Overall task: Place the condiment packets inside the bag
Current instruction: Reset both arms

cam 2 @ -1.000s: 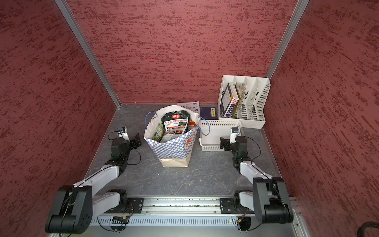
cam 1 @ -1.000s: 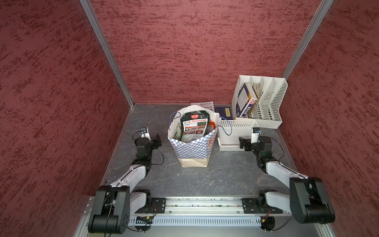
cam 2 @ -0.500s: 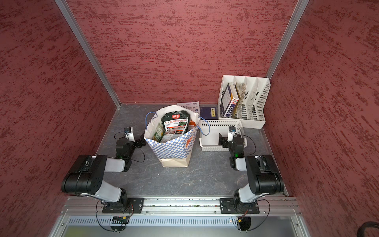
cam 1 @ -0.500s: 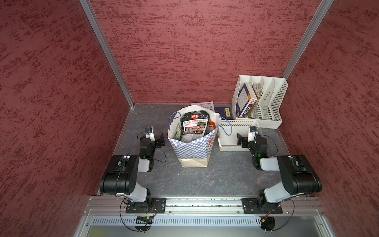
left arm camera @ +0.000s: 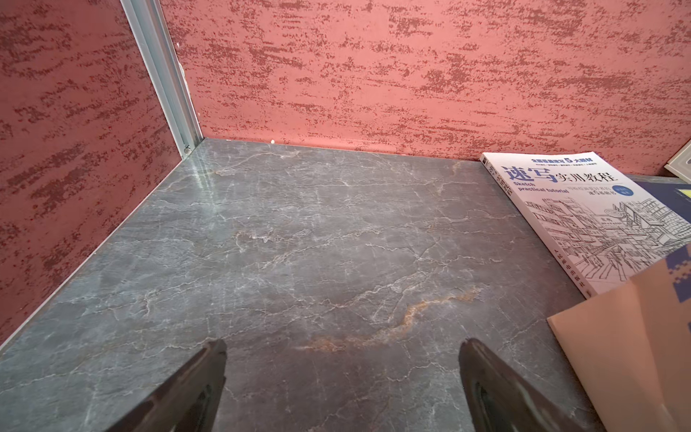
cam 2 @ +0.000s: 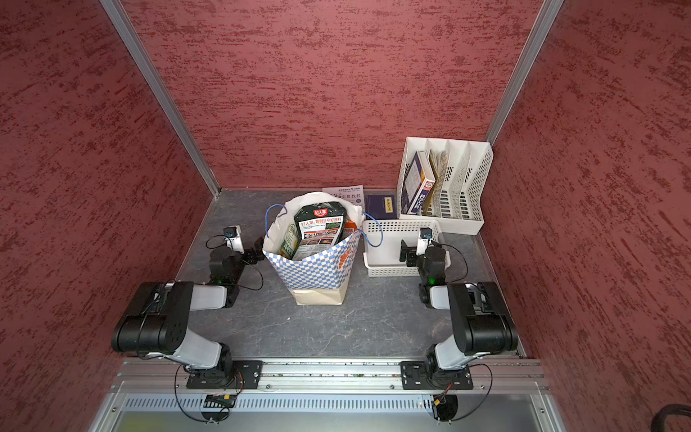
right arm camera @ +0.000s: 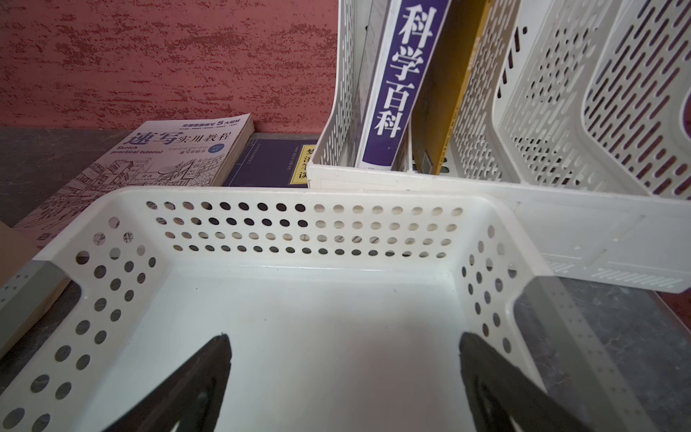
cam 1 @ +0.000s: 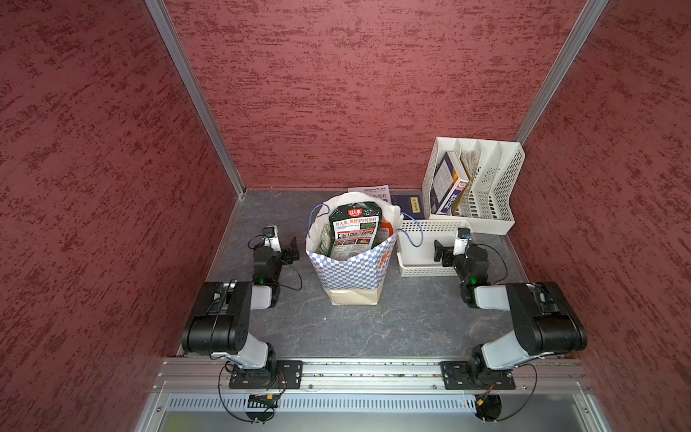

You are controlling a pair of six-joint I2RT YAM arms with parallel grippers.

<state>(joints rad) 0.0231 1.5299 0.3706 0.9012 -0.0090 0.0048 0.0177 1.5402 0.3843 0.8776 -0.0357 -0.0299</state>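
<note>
The bag (cam 1: 351, 267) (cam 2: 314, 269) stands upright mid-table, blue-and-white checkered with a tan base. Condiment packets stand inside it: a dark green one (cam 1: 354, 228) (cam 2: 321, 228) sticks up above the rim, with an orange one (cam 1: 385, 228) beside it. My left gripper (cam 1: 291, 248) (left arm camera: 342, 342) hangs open and empty, low over bare table left of the bag, whose tan base (left arm camera: 635, 355) shows at the edge of the left wrist view. My right gripper (cam 1: 441, 252) (right arm camera: 344, 338) is open and empty over the white basket, right of the bag.
The white perforated basket (cam 1: 422, 269) (right arm camera: 299, 194) sits right of the bag. A white file rack (cam 1: 497, 224) (right arm camera: 561, 112) holding books stands at the back right. A white sketch booklet (left arm camera: 583, 209) and a dark blue book (cam 1: 409, 205) lie behind the bag. Red walls enclose three sides.
Both arms have folded up at the elbows, their upper links now raised over the bases. The grippers stayed low, open and empty beside the bag. Bag and packets have not moved.
</note>
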